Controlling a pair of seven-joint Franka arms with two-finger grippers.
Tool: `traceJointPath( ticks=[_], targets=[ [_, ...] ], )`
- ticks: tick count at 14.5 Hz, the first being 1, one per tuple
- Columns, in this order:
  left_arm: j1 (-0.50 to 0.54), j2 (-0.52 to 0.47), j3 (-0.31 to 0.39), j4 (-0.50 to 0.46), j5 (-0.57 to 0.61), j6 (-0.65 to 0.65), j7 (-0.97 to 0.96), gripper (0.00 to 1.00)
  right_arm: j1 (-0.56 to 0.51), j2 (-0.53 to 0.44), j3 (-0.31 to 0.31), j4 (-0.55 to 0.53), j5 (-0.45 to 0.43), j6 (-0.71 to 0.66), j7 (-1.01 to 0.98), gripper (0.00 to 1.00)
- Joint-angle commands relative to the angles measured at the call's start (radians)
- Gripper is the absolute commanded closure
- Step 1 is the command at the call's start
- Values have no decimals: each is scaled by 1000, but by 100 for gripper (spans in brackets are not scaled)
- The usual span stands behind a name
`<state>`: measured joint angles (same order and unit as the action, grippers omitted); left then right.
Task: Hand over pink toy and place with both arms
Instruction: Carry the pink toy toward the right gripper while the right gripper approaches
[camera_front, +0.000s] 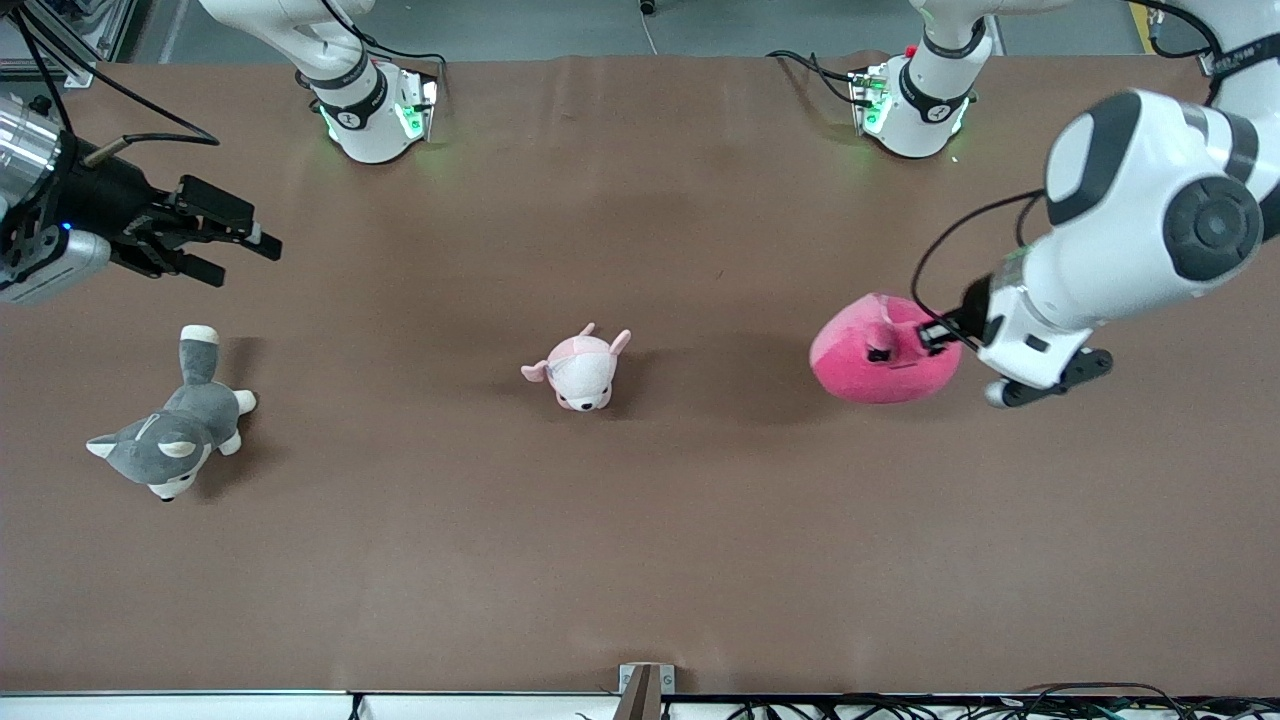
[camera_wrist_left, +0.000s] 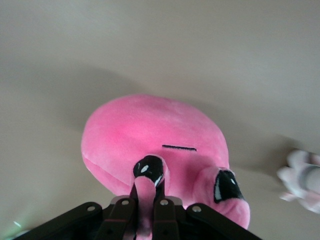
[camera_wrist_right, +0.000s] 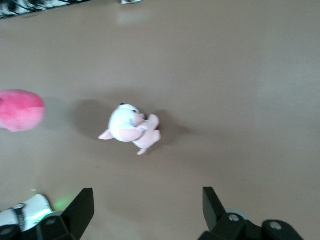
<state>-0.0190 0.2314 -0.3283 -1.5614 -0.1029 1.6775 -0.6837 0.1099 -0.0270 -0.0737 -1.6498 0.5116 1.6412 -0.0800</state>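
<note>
**Left arm grips the pink toy above the brown table while the right arm waits**

The pink toy (camera_front: 870, 352), a round hot-pink plush, hangs in the air over the left arm's end of the table (camera_front: 640, 560), with a soft shadow on the brown surface under it. The left gripper (camera_front: 905, 345) is pinching a small fold of the toy's plush. In the front view the fingers are mostly buried in the fur and hidden by the white wrist, so only a dark tip shows. In the left wrist view the two black fingers (camera_wrist_left: 162, 212) sit close together with a strip of pink plush squeezed between them; their bases are cut off at the picture's edge. That view also shows the toy's glossy black eyes (camera_wrist_left: 148, 169) and a thin black line of a mouth.

The right gripper (camera_front: 215, 238) waits in the air over the right arm's end of the table, its fingers spread wide with nothing between them. Much of that arm is cut off by the edge of the front view. In the right wrist view only the tips of its fingers (camera_wrist_right: 82, 210) show.

A small pale pink-and-white plush animal (camera_front: 580, 368) lies at the middle of the table. A grey-and-white husky plush (camera_front: 170, 435) lies toward the right arm's end, nearer the front camera than the right gripper's spot. The small plush appears blurred at the edge of the left wrist view.
</note>
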Motion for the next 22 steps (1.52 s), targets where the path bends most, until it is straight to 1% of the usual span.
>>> traceJointPath(
  ticks=[1,3,4,5,6,9,11,13,15,17,18,19,21,22],
  targets=[
    [-4,17,-124,78,-11,-38,-172,100,24,33,-9,25,80,2,2,17],
    [-15,19,-214,98,-8,-36,-285,100,49,35,-9,33,97,2,3,17],
    [-36,22,-239,124,-9,-32,-331,100,59,50,-9,36,103,3,3,19],
    [-71,28,-242,141,-9,-22,-373,100,59,64,-9,39,126,3,3,22],
    [-122,37,-242,165,-9,-7,-419,100,59,70,-9,39,146,3,3,23],
    [-220,60,-241,185,-8,72,-549,100,70,99,-9,41,142,25,25,24],
    [-275,68,-241,185,-6,126,-585,100,77,128,-9,41,134,37,32,24],
    [-347,74,-235,185,2,187,-623,100,70,131,-11,41,140,28,36,24],
    [-377,94,-235,185,0,252,-675,100,74,127,-11,41,145,8,75,24],
    [-407,126,-233,185,2,327,-712,100,105,122,-8,41,145,-21,146,24],
    [-412,144,-232,185,2,371,-714,100,117,121,-8,38,142,-29,151,25],
    [-414,175,-232,185,2,425,-715,100,122,116,-8,33,142,-62,152,27],
    [-423,206,-230,185,3,500,-723,100,123,116,-8,33,143,-159,155,31],
    [-423,215,-230,185,2,531,-724,100,125,117,-8,33,143,-178,157,31]
  ],
)
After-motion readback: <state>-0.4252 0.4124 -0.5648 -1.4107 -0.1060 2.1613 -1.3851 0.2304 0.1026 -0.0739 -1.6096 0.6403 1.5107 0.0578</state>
